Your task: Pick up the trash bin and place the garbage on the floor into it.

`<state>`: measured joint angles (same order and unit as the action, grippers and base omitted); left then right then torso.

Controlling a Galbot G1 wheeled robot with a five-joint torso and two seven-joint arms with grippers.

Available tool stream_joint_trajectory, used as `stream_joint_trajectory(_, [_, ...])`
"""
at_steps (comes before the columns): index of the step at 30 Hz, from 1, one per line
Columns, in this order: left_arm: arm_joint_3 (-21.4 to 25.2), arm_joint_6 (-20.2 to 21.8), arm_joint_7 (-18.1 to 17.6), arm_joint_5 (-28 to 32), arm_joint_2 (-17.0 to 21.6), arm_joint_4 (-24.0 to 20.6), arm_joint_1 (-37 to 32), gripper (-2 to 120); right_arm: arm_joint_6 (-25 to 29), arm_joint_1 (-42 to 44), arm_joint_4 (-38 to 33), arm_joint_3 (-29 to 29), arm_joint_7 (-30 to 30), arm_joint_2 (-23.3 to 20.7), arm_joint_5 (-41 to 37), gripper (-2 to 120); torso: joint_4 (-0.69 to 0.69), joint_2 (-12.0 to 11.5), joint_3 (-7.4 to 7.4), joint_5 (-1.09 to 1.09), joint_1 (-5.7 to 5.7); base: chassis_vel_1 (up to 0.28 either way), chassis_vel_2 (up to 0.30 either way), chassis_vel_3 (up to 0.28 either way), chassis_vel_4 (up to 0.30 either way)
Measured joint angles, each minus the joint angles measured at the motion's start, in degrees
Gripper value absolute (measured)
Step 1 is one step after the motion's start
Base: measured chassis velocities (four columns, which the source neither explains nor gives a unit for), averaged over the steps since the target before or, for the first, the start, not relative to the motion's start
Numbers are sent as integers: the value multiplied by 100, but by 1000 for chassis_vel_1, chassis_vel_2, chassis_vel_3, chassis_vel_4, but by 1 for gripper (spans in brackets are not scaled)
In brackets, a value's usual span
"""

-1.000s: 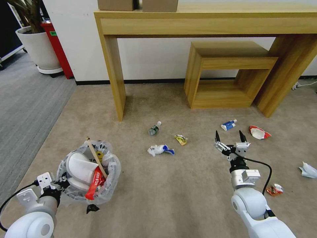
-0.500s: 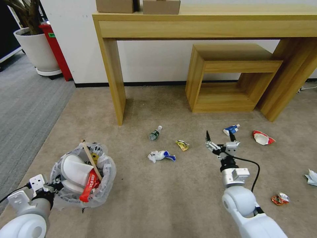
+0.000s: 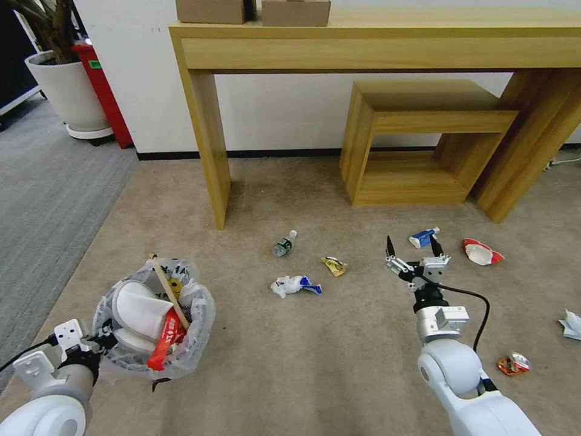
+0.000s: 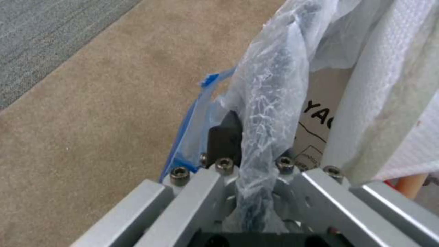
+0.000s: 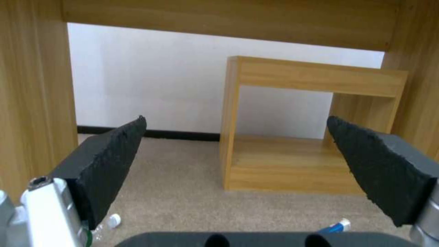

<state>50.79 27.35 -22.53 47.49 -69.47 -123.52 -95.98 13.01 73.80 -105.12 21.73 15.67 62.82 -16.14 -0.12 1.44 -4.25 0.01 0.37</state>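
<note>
Several wrappers (image 3: 295,285) — beside wooden table (image 3: 206,139)

Crinkly clear plastic lines the trash bin (image 3: 154,327); matt short-pile carpet floor (image 3: 315,351); smooth pale wood table (image 3: 375,42); rough black foam pads (image 5: 109,161).

Legible text: black letters "YAC" on a pale card (image 4: 320,116) inside the trash bin (image 3: 154,321), beside its plastic liner; finer print below unreadable.

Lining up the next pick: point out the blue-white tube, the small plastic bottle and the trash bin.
blue-white tube (image 3: 421,237), head view, middle of its body.
small plastic bottle (image 3: 283,244), head view, its green-labelled body.
trash bin (image 3: 196,330), head view, bag-covered rim, right side.
</note>
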Motion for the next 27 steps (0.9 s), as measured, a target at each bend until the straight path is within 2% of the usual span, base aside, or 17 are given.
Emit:
stream_joint_trajectory(9, [-106,-1,6,-102,-112,57,73,0,-53,-14,-14,-32,13,-30,1,100,0,0,0,0,0,0,0,0,0])
stream_joint_trajectory(27, [-126,-66,29,-145,-144,80,79,0,0,67,10,-17,18,36,74,100,0,0,-1,0,0,-91,92,88,-94])
